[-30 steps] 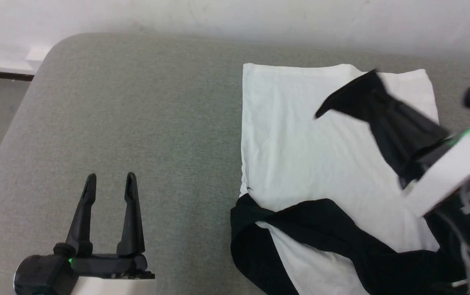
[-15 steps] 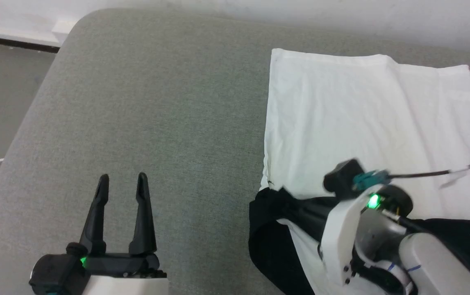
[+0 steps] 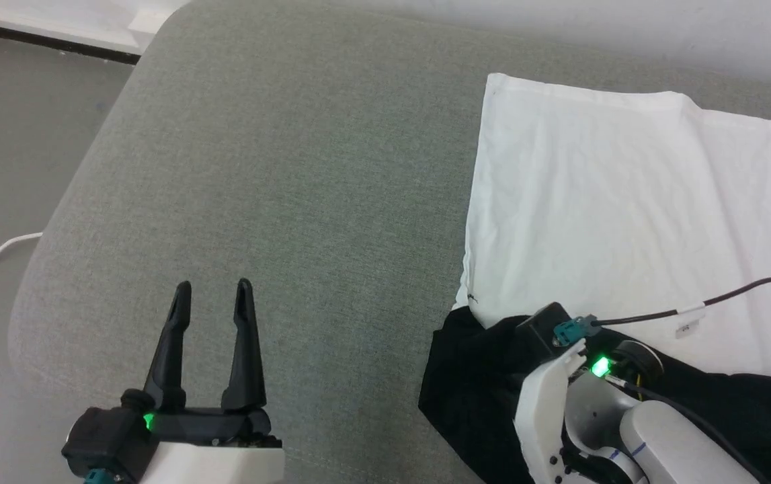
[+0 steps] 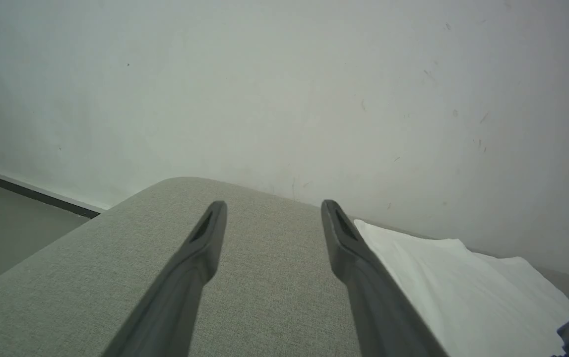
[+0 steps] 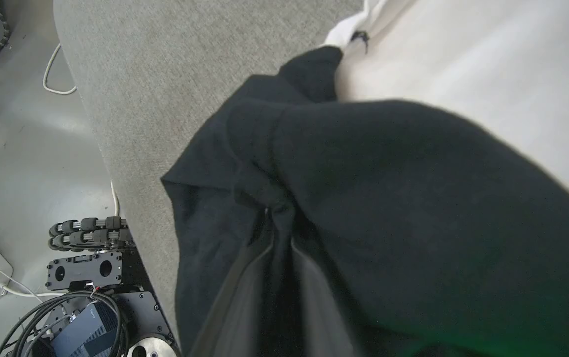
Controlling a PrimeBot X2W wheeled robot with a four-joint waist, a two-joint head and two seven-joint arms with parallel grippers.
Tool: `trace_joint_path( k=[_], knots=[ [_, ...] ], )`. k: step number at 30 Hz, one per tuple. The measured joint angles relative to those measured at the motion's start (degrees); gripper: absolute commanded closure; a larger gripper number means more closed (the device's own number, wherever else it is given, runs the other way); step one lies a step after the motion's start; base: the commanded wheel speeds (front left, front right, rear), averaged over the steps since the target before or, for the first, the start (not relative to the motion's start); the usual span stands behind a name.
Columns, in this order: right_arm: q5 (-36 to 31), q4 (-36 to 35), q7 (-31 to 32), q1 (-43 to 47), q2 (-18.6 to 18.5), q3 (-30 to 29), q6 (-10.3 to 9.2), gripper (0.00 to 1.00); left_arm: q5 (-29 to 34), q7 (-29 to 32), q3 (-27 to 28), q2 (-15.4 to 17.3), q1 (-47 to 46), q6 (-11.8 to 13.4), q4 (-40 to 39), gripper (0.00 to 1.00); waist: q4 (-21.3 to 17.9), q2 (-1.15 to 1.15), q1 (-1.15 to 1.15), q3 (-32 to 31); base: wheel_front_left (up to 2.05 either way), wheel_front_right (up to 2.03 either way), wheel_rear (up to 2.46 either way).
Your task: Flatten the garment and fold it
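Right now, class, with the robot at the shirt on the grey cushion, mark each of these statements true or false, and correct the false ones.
1. The left gripper is open and empty. True.
2. The right gripper is shut on white fabric. False: it pinches a black part of the garment.
3. The garment lies on a wooden table. False: it lies on a grey cushion.
4. The garment's white body lies spread fairly flat. True.
5. The left gripper touches the garment. False: it is over bare cushion, apart from the garment.
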Motion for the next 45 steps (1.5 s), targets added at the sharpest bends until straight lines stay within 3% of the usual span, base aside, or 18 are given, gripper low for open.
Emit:
trace_joint_path(
  k=[7,11,15,19,23,27,30,35,41,45],
  knots=[
    [3.94,-5.82,2.26,-1.1,-0.08,-2.35,-0.02,0.0,0.01,-0.03,0.52,0.32,0.09,0.05,-0.04,0.0,-2.32,0.0,0.0,-1.02,0.0,0.0,0.0],
    [6.56,-12.84,4.85,-0.72,-1.59,-9.06,-0.03,0.0,0.02,0.23,0.79,0.9,0.24,0.46,-0.53,0.0,-4.33,0.0,0.0,-1.55,0.0,0.0,0.0],
    [6.55,-20.37,4.92,2.44,-1.94,-19.68,-0.04,0.0,0.12,0.63,1.03,1.33,0.25,0.53,-1.45,0.0,-6.51,0.0,0.0,-1.81,0.0,0.0,0.0],
    [3.22,-26.5,0.91,7.54,0.94,-31.48,-0.09,0.0,0.31,1.01,0.96,1.55,0.24,0.73,-1.97,0.0,-8.42,0.0,0.0,-1.81,0.0,0.0,0.0],
    [-5.3,-31.65,-7.93,11.9,5.23,-42.98,-0.09,0.0,0.54,1.04,0.73,1.78,0.22,0.96,-2.3,0.0,-9.84,0.0,0.0,-1.51,0.0,0.0,0.0],
    [-11.93,-33.37,-16.56,17.87,10.43,-48.78,-0.09,0.0,0.55,0.94,0.66,1.77,0.23,0.97,-2.54,0.0,-10.93,0.0,0.0,-1.15,0.0,0.0,0.0],
    [-16.25,-32.16,-22.68,21.73,11.83,-50.31,-0.09,0.0,1.52,0.62,0.23,2.02,0.23,0.96,-2.37,0.0,-11.85,0.0,-0.01,-0.94,0.0,0.0,0.0],
    [-17.38,-28.78,-30.03,22.81,13.65,-50.56,-0.09,0.0,2.63,0.2,-1.13,1.98,0.21,0.89,-0.83,0.0,-13.42,0.0,0.0,-0.77,0.0,0.0,0.0],
    [-17.61,-27.62,-31.74,22.53,13.94,-49.48,-0.09,0.0,3.15,0.05,-1.48,1.98,-0.6,0.87,0.44,0.0,-14.95,0.0,-0.01,-0.66,0.0,0.0,0.0],
    [-17.98,-28.43,-31.69,21.93,14.03,-49.22,-0.09,0.0,4.07,3.24,-0.91,4.38,-5.75,-0.44,-0.75,0.0,-15.32,0.0,0.0,0.32,0.0,0.0,0.0]
  ],
)
